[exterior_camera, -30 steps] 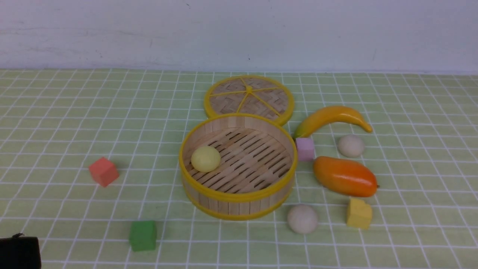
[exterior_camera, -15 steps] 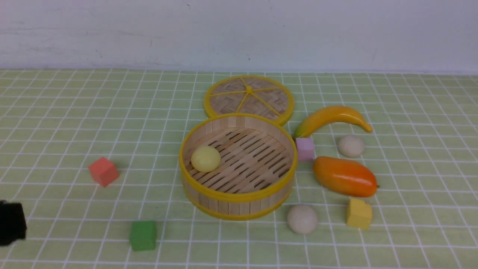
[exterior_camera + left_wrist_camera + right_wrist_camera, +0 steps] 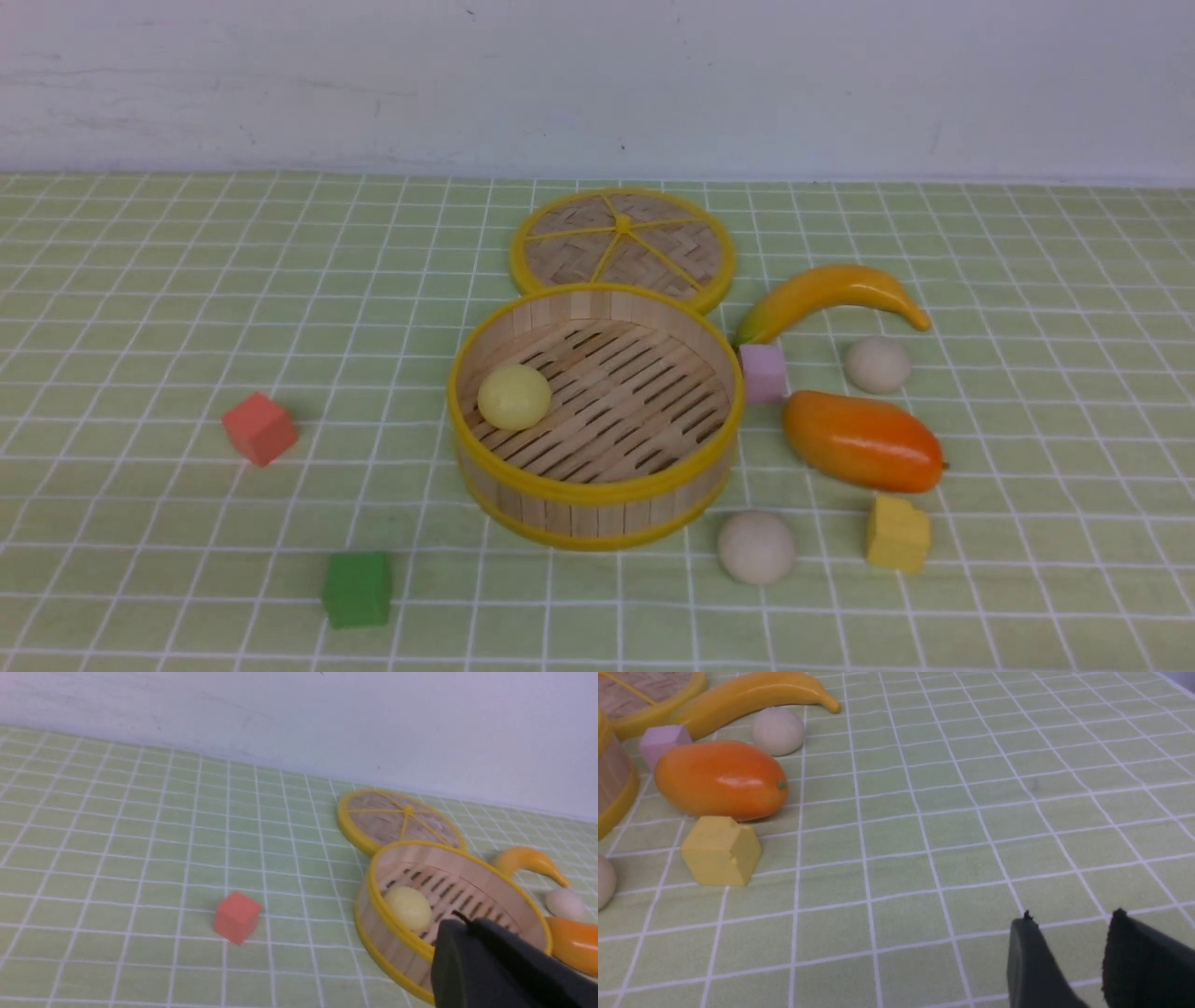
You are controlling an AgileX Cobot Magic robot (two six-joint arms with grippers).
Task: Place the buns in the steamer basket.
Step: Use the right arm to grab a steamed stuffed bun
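The steamer basket (image 3: 597, 495) stands at the table's middle, with the pale yellow bun (image 3: 513, 397) inside at its left. One off-white bun (image 3: 756, 547) lies on the cloth at the basket's front right. The other (image 3: 878, 364) lies between banana and mango. Neither gripper shows in the front view. In the left wrist view my left gripper (image 3: 460, 919) is shut and empty, its tips in front of the basket (image 3: 373, 924) and yellow bun (image 3: 407, 907). My right gripper (image 3: 1071, 919) is open and empty over bare cloth, well to the right of both off-white buns (image 3: 778, 731).
The woven lid (image 3: 623, 245) lies behind the basket. A banana (image 3: 826, 291), pink cube (image 3: 763, 371), mango (image 3: 861, 441) and yellow cube (image 3: 897, 534) crowd the right side. A red cube (image 3: 260, 427) and green cube (image 3: 357, 588) sit at left.
The black left gripper at the front view's lower left corner moved up and leftward, then out of that view. The buns and basket have not moved.
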